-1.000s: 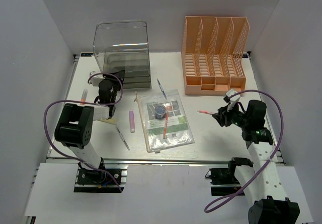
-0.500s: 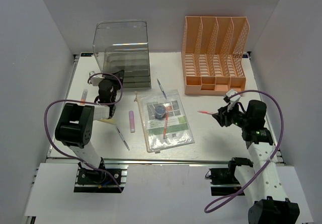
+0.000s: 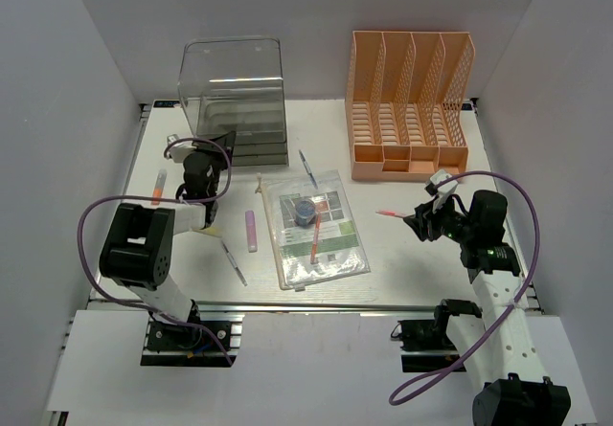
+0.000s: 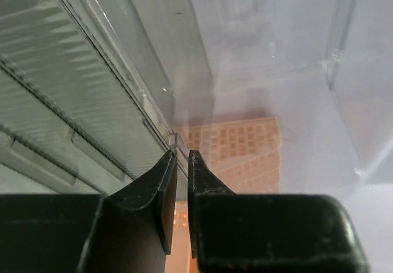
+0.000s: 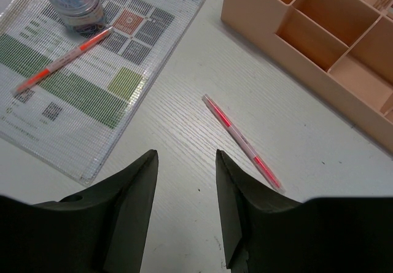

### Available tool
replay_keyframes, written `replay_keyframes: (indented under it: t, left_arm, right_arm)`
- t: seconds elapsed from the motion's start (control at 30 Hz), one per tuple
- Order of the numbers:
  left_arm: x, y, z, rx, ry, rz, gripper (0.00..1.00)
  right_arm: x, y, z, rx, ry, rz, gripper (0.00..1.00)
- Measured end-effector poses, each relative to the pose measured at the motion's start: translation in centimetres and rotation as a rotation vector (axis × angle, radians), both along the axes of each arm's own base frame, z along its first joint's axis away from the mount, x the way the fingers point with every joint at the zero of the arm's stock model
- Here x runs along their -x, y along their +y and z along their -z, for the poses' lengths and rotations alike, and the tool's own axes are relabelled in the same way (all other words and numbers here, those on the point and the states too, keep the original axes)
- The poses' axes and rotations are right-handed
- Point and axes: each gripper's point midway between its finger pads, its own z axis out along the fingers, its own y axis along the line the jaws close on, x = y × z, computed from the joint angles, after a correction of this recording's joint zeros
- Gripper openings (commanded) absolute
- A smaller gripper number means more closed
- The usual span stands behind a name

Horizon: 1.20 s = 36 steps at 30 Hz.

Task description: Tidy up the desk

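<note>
Right claw (image 5: 184, 156) hung apart above the surface (image 5: 184, 101); the pink pen (image 5: 241, 141) looked light, thin and slippery, so I'd pinch it mid-barrel. Left claw (image 4: 182, 155) sat nearly together.

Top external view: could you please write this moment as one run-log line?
left tool: nearly shut, at clear drawer box | right tool: open, near pink pen on desk

no legible text anywhere, printed sheet (image 5: 123, 80) markings too blurred to read
</note>
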Motion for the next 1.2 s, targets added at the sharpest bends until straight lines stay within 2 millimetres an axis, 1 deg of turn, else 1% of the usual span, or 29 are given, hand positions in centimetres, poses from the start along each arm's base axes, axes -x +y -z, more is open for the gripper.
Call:
replay_keyframes:
  t: [0.07, 0.17, 0.27, 0.3, 0.37, 0.4, 0.47, 0.5, 0.53, 0.6, 0.67, 0.73, 0.83, 0.9, 1.0, 1.1, 1.2]
  left_arm:
    - [0.4, 0.0, -0.6, 0.002, -0.011, 0.006, 0.0]
    - [0.9, -0.2, -2.2, 0.008, -0.043, 0.017, 0.0]
    - [1.4, -0.2, -4.1, 0.013, -0.081, 0.024, 0.0]
    - [1.6, -0.2, -4.8, 0.016, -0.096, 0.026, 0.0]
    - [2.0, -0.2, -6.1, 0.02, -0.126, 0.031, 0.0]
    - [2.2, -0.3, -6.5, 0.021, -0.136, 0.034, 0.0]
    - [2.4, -0.3, -7.2, 0.024, -0.152, 0.04, 0.0]
    - [2.5, -0.3, -7.4, 0.024, -0.157, 0.042, 0.0]
    - [2.6, -0.3, -7.5, 0.024, -0.158, 0.042, 0.0]
    - [2.6, -0.4, -7.6, 0.025, -0.159, 0.044, 0.0]
    - [2.6, -0.4, -7.5, 0.025, -0.157, 0.045, 0.0]
    - [2.6, -0.4, -7.5, 0.026, -0.157, 0.047, 0.0]
    - [2.6, -0.4, -7.6, 0.031, -0.159, 0.049, 0.0]
    - [2.6, -0.4, -7.6, 0.033, -0.159, 0.049, 0.0]
    - [2.6, -0.4, -7.6, 0.037, -0.157, 0.05, 0.0]
    - [2.6, -0.4, -7.5, 0.038, -0.154, 0.05, 0.0]
    - [2.6, -0.5, -7.4, 0.038, -0.148, 0.051, 0.0]
  right_arm:
    - [0.0, 0.0, 0.0, 0.0, 0.0, 0.0, 0.49]
    - [0.0, 0.0, 0.0, 0.0, 0.0, -0.001, 0.5]
    - [0.1, 0.2, 0.0, -0.002, -0.004, -0.016, 0.61]
    - [0.2, 0.4, -0.1, -0.001, -0.008, -0.032, 0.67]
    - [0.5, 1.0, 0.0, -0.011, -0.006, -0.073, 0.72]
    - [0.7, 1.4, 0.1, -0.017, -0.002, -0.104, 0.78]
    - [1.3, 2.3, 0.6, -0.034, 0.021, -0.167, 0.83]
    - [1.6, 2.7, 0.9, -0.04, 0.038, -0.197, 0.88]
    - [2.1, 3.3, 1.3, -0.046, 0.056, -0.232, 0.89]
    - [2.6, 4.1, 1.6, -0.041, 0.071, -0.292, 0.89]
    - [2.8, 4.9, 1.4, -0.027, 0.073, -0.35, 0.89]
    - [2.5, 5.6, 0.7, -0.016, 0.056, -0.398, 0.89]
    - [1.8, 7.4, 0.3, 0.005, 0.056, -0.478, 0.89]
    - [1.3, 9.2, 0.9, 0.026, 0.082, -0.539, 0.89]
    - [0.5, 11.9, 2.5, 0.073, 0.121, -0.603, 0.89]
    - [-0.8, 14.1, 4.2, 0.128, 0.152, -0.614, 0.89]
    - [-2.5, 16.1, 5.2, 0.17, 0.174, -0.597, 0.89]
